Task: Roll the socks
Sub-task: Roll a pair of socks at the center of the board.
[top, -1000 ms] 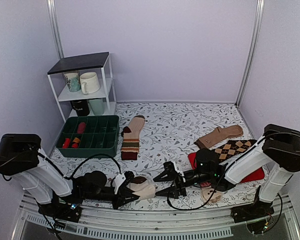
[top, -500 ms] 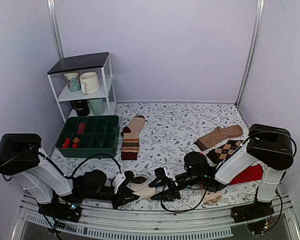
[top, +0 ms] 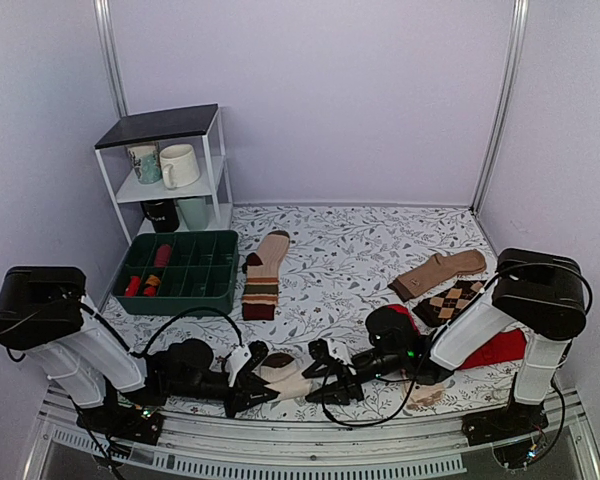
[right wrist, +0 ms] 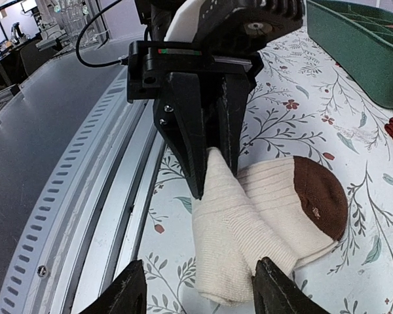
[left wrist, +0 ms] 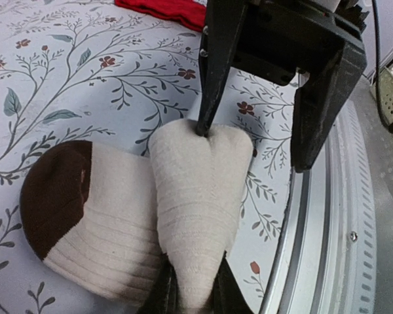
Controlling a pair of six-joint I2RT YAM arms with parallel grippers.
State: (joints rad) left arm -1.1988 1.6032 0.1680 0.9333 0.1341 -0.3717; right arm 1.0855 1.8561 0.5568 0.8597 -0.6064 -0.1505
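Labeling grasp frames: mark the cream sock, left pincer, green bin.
cream sock (left wrist: 196, 196): left wrist view, pinched cream fold.
left pincer (right wrist: 216, 182): right wrist view, between its fingertips.
green bin (top: 170, 299): top view, near wall.

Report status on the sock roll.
Left gripper shut on cream sock. Right gripper open around its loose end. Sock folded, roll unfinished. Nothing in the way.

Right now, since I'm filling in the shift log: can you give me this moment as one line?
task: roll socks | left fingers: pinching cream sock | right fingers: open, astride the same sock | roll: unfinished
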